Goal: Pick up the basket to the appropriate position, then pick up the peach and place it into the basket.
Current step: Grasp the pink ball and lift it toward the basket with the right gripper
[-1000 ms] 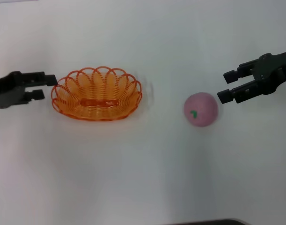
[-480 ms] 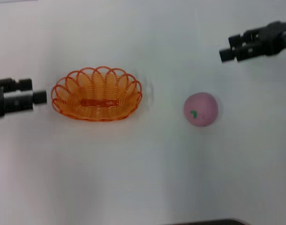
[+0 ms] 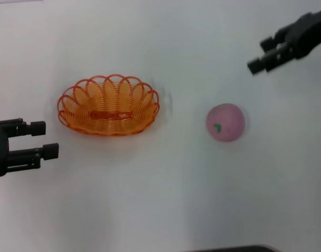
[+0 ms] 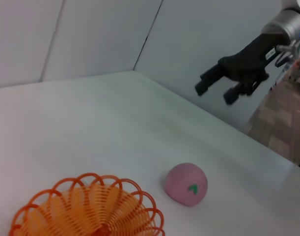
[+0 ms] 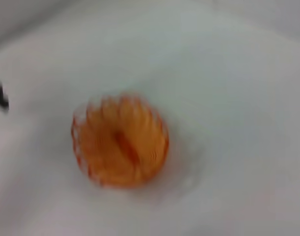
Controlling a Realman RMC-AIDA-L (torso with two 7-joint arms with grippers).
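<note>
The orange wire basket point(image 3: 108, 105) stands empty on the white table, left of centre; it also shows in the left wrist view point(image 4: 88, 209) and in the right wrist view point(image 5: 120, 141). The pink peach point(image 3: 225, 122) with its green leaf mark lies on the table to the right of the basket, and shows in the left wrist view point(image 4: 186, 183). My left gripper point(image 3: 48, 139) is open and empty, near the left edge, in front of and left of the basket. My right gripper point(image 3: 261, 53) is open and empty, raised at the far right behind the peach; it also shows in the left wrist view point(image 4: 216, 87).
The white table point(image 3: 160, 199) stretches around both objects. Grey wall panels point(image 4: 91, 34) stand behind the table. A dark edge point(image 3: 228, 248) shows at the front of the head view.
My left gripper has pulled back from the basket's left rim toward the front left. My right gripper has drawn away from the peach, up and toward the far right. Basket and peach have not moved.
</note>
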